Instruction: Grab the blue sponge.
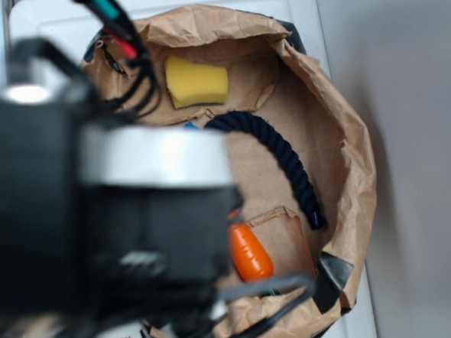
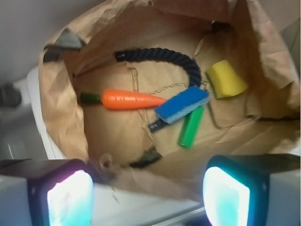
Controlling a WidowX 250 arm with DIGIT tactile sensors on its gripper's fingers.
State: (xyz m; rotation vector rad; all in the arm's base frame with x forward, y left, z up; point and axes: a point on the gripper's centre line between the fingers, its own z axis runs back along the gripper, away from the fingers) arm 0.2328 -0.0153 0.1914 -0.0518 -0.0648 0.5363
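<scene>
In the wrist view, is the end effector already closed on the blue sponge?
No: the end effector is open above the bag, while the blue sponge lies free on the dark rope beside the green block.

Exterior view from overhead behind the arm, wrist view close, both down into the brown paper bag (image 1: 346,138).

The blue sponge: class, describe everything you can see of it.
The blue sponge is a small rectangular block, bright blue on top with a paler layer along its side. It lies tilted across the dark rope, between the carrot tip and the green block, apparently touching both. The gripper is open, not touching it.
</scene>
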